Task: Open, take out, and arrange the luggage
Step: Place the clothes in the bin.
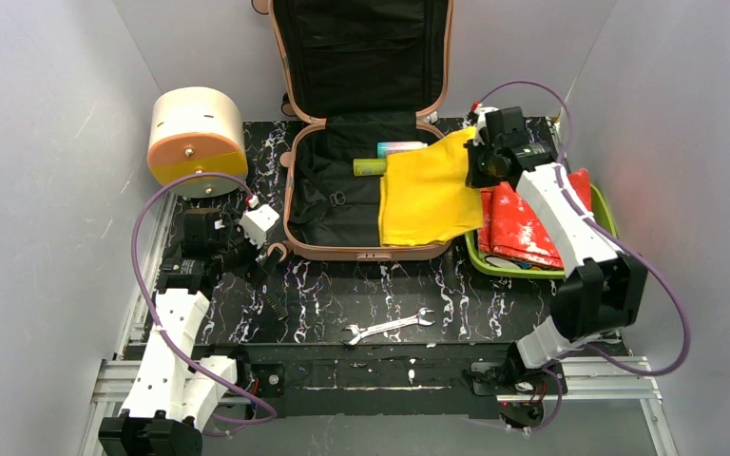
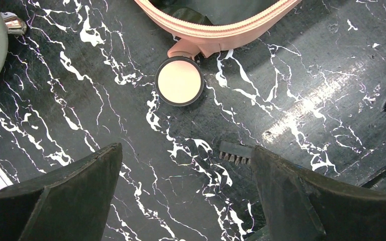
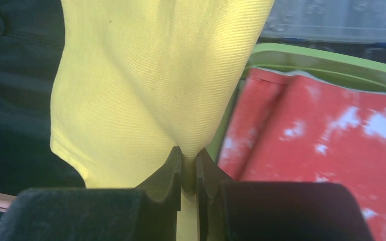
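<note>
Arm bases fill the bottom edge of the overhead view, and just above them a wrench [image 1: 390, 326] lies flat on the black marbled desk [image 1: 494, 299]. At upper centre the luggage [image 1: 337, 204] lies open on the desk. Its lid is propped upright against the back wall, so the black-lined tub can be reached from above. The right end effector [image 1: 480, 161], at the tub's right-hand rim, is pinched on a corner of a yellow cloth [image 1: 428, 199]. The cloth drapes partly in the case and partly over its rim toward the lime-green tray [image 1: 606, 211] at right. I judge the tray to be the arranging spot, since a red patterned item [image 1: 523, 228] lies there. Two tubes [image 1: 385, 157] lie in the tub, their right ends hidden under the cloth. The left end effector [image 1: 247, 249] hangs at centre left beside the case's lower-left corner, clear of the work. A drum box [image 1: 195, 138] stands at upper left.

From the left wrist, the left end effector [image 2: 186, 201] has its jaws spread wide over bare desk, holding nothing. The case's pink rim and one wheel [image 2: 179, 81] sit at top centre. A small ridged black object [image 2: 235, 152] is too small to name.

From the right wrist, the fingers [image 3: 166, 175] are nearly together with yellow cloth clamped between them. The cloth hides part of the tub. What the red item at right is, I cannot tell.
</note>
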Robot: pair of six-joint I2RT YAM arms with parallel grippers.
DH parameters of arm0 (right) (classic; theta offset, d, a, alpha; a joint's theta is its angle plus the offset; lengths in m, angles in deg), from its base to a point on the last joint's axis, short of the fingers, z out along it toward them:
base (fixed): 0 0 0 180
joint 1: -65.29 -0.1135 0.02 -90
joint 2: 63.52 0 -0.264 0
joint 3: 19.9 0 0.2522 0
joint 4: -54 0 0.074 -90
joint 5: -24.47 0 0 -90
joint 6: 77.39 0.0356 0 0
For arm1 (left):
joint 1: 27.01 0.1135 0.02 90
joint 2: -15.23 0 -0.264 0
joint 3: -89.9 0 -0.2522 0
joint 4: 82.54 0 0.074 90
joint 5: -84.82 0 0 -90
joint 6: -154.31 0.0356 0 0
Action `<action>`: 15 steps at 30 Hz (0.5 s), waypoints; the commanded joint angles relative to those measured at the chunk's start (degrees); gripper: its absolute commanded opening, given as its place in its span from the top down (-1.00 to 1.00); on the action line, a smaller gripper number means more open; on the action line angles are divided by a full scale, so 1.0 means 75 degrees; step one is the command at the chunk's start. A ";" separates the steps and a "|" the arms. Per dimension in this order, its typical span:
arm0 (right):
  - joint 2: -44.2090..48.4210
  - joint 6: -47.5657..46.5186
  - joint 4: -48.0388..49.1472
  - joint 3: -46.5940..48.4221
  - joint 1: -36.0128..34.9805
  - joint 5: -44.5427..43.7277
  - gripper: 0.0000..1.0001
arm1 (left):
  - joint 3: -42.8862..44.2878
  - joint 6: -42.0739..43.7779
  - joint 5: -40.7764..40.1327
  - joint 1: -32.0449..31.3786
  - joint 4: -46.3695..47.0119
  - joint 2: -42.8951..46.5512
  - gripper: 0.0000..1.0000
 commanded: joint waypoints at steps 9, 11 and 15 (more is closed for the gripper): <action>0.1560 -0.1948 0.0119 -0.0962 0.1820 -0.2024 0.97 | -0.0124 -0.0193 0.0529 0.0094 -0.0105 0.0297 -0.99; 0.1569 -0.2230 0.0288 -0.1100 0.2207 -0.2025 0.97 | -0.0149 -0.0210 0.0565 0.0104 -0.0088 0.0327 -0.99; 0.1469 -0.2791 0.0591 -0.1188 0.2878 -0.1875 0.97 | -0.0162 -0.0239 0.0610 0.0111 -0.0058 0.0345 -0.99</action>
